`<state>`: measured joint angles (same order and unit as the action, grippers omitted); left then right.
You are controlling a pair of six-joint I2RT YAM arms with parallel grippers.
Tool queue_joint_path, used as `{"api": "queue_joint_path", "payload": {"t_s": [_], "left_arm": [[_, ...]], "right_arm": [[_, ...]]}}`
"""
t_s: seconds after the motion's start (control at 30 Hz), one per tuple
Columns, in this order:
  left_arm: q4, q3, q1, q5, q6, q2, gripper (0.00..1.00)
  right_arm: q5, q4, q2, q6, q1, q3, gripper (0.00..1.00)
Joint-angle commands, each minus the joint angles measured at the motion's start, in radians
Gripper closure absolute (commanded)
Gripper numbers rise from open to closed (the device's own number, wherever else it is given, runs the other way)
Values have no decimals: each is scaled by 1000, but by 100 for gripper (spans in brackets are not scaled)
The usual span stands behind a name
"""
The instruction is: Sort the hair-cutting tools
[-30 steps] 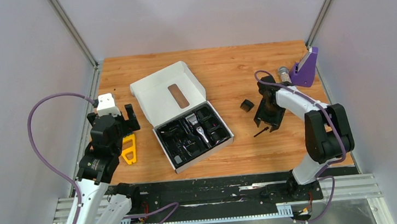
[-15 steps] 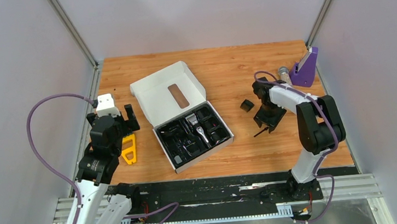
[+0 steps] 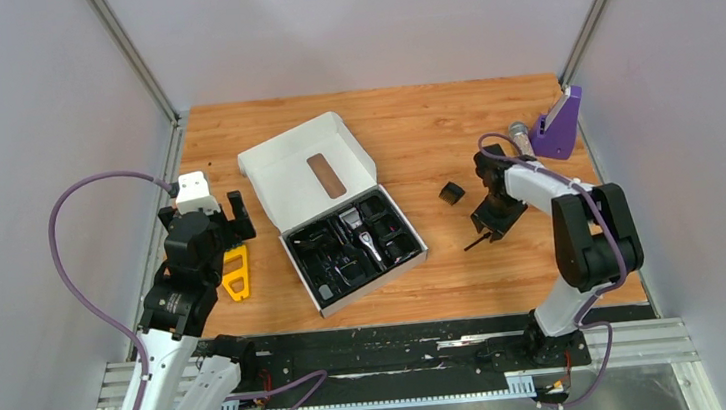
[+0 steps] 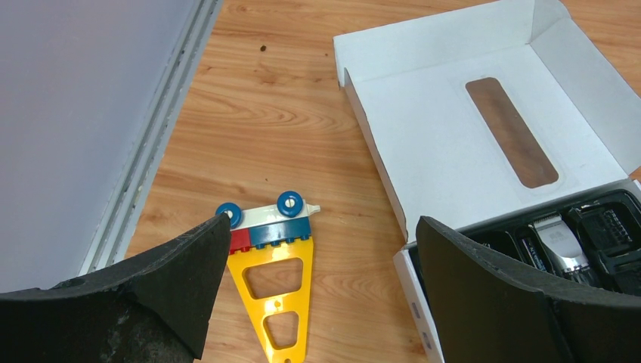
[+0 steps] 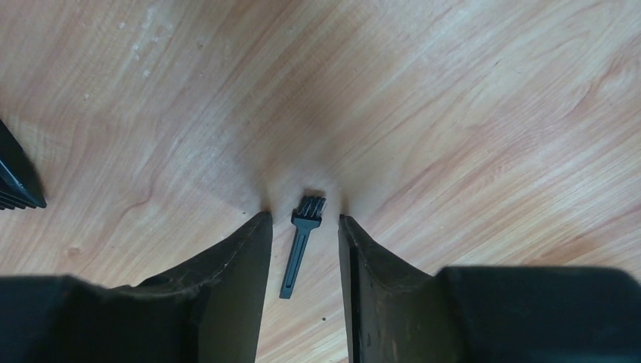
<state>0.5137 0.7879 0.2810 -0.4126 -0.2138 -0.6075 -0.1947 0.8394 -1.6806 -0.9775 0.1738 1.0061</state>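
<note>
In the overhead view's left, the left fingers [image 4: 323, 234] hang wide apart and empty above the yellow triangular piece [image 4: 276, 299]. Beside them, the open box [image 3: 288, 177] holds the clipper [image 3: 368, 240]. Right of centre, past the comb guard [image 3: 451, 192], the right fingers [image 5: 304, 223] stand narrowly parted at the tabletop [image 5: 453, 113]. They straddle the thin black brush [image 5: 296, 261] without gripping it. Flat and slim, it may skid away as they close, or catch only by its bristles. Against half a second ago, the right wrist sits slightly further right; the brush is unmoved.
</note>
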Motion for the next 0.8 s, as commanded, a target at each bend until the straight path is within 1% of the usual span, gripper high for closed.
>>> {"api": "queue_joint_path", "payload": {"t_s": [0.0,0.2,0.43,0.53,0.77], "left_arm": [[-28,22,4,-6,11,3,0],[-27,22,4,-5,11,0,0],[-27,23,4,-6,11,-1,0],[-27,22,4,-5,11,-1,0],[-27,23,4,-6,10,-7,0]], "right_arm": [[1,-63,17,-17,-20,-40,63],[26,-70,24,-28,-23,-72,70],[20,-75,46,-28,-23,-91,76],[17,-86,51,-15,-23,-96,77],[16,-110,91,44,-22,-93,85]]}}
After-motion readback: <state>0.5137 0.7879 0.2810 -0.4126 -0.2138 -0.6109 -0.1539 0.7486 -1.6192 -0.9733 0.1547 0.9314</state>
